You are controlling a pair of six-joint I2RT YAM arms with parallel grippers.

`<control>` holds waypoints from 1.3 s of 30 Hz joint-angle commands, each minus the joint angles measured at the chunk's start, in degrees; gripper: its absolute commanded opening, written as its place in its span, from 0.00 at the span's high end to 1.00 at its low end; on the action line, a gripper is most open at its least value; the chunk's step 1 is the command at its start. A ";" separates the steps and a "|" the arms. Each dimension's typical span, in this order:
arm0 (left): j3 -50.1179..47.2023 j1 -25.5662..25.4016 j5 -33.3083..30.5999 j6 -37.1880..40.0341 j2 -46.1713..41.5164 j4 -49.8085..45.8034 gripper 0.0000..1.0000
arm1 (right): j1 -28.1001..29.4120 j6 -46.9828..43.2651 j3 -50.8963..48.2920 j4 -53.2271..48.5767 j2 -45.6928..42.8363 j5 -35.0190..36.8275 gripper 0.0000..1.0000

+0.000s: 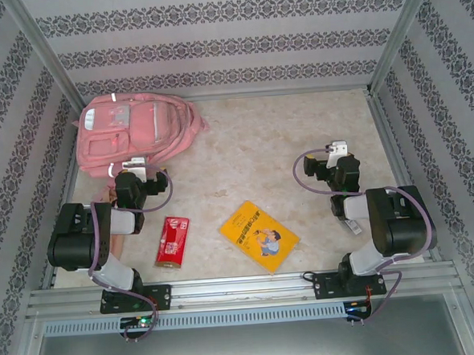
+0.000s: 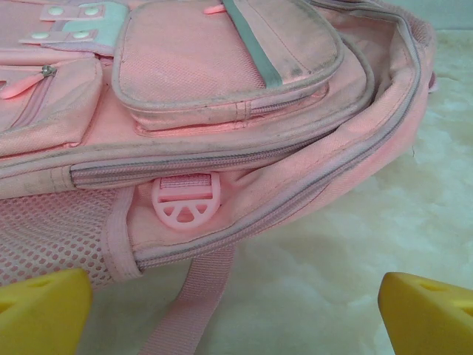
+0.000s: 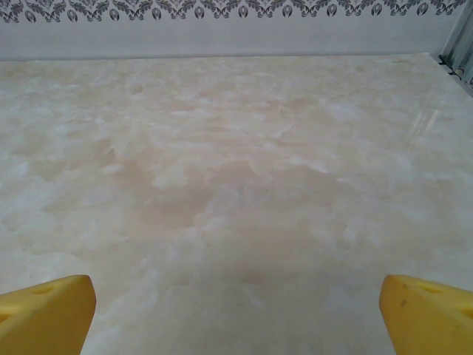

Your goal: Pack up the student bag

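Left tool (image 1: 136,163): released, yellow fingers (image 2: 41,314) spread wide, nothing between them. Directly ahead of it and very close lies the student bag (image 1: 133,127), flat on the tabletop (image 1: 260,152), front pockets upward. The bag's side faces the tool, presenting a mesh pocket (image 2: 44,237), a pink buckle (image 2: 186,205) and a strap (image 2: 196,296) trailing toward the tool. Contact with the bag cannot be confirmed.

Right tool (image 1: 337,148): released, fingers (image 3: 425,314) wide apart over bare tabletop, well apart from the bag.

Behind the left tool, slightly to its right: a red packet (image 1: 172,241). Behind and between both tools: a yellow book (image 1: 259,235).
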 commanded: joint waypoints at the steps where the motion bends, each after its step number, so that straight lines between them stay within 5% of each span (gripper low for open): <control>1: 0.74 0.17 0.95 0.49 0.17 1.04 0.01 | 0.31 0.01 0.89 1.43 -0.60 0.24 0.02; 32: 1.14 0.24 0.93 0.49 0.01 0.43 0.01 | -0.04 1.35 0.63 1.61 -1.03 2.98 0.02; 35: 3.61 -0.57 1.84 1.78 -6.38 -10.34 0.01 | 0.42 2.53 0.68 -2.02 -5.13 8.71 0.02; 39: 15.02 -2.31 -10.25 -7.80 -17.35 -40.05 0.01 | 0.69 7.85 5.25 -21.85 -16.55 17.93 0.02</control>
